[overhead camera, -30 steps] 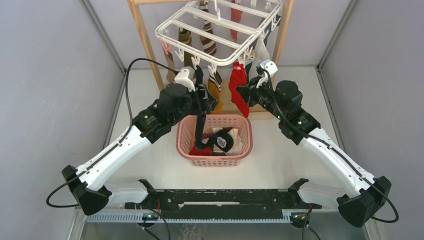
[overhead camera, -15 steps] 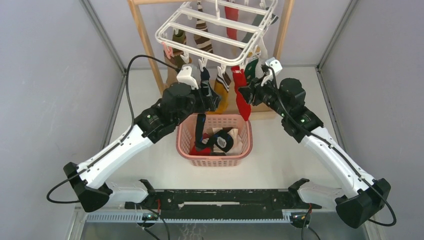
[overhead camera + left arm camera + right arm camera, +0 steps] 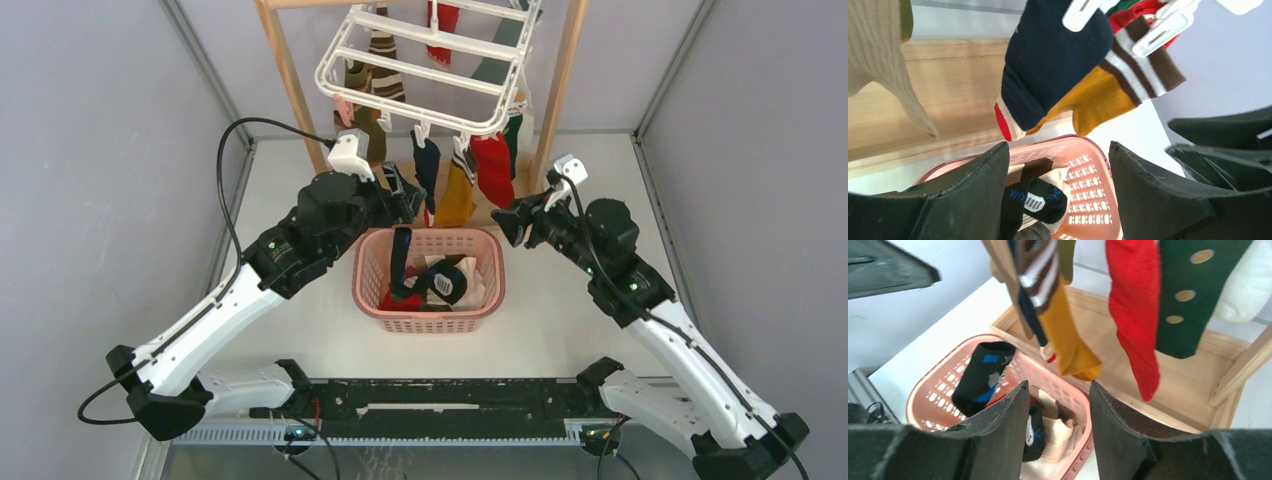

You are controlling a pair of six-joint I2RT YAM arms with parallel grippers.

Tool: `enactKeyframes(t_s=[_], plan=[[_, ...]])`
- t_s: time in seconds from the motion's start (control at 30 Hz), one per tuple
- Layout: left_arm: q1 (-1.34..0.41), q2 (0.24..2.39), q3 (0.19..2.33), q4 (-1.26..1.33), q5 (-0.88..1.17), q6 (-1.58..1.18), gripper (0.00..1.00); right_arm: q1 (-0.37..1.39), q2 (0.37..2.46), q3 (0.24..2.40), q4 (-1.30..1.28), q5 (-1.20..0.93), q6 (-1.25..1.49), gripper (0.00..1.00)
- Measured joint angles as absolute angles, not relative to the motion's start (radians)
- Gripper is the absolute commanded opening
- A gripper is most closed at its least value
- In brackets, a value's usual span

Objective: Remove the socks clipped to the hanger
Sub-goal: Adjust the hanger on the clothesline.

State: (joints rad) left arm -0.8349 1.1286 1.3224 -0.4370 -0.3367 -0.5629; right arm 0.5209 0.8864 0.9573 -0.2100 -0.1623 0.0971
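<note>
The white hanger (image 3: pixel 420 70) hangs tilted from the wooden rack, with several socks clipped along its near edge. They include a navy sock (image 3: pixel 427 165), a mustard sock (image 3: pixel 456 200), a red sock (image 3: pixel 494 168) and a dark green one (image 3: pixel 513 130). My left gripper (image 3: pixel 402 197) is open and empty, just below and left of the navy sock (image 3: pixel 1053 60); its fingers frame the basket (image 3: pixel 1093 155). My right gripper (image 3: pixel 507 223) is open and empty too, below and right of the red sock (image 3: pixel 1135 315). The green dotted sock (image 3: pixel 1193 295) hangs beside the red one.
A pink basket (image 3: pixel 370 290) holding several loose socks sits between both arms. The light wooden rack (image 3: pixel 290 90) and its flat base (image 3: pixel 1173 385) stand behind it. Grey walls close in left, right and back.
My right gripper has opened and drawn back down to the right, away from the red sock, which stays clipped. The hanger has swung back. My left arm shifted slightly left, still open.
</note>
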Motion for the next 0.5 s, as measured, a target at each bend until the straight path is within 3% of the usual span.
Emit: enactKeyframes(t_s=[0.23,0.5], plan=[[-0.821,1.129,1.321,-0.448,-0.336,-0.557,0.77,0.564,0.852,0.934,-0.181,-0.168,0.083,0.57],[-0.816,1.129,1.320,-0.451,-0.333,-0.556,0.76,0.484,1.099,0.934,0.022,-0.242,0.066,0.54]])
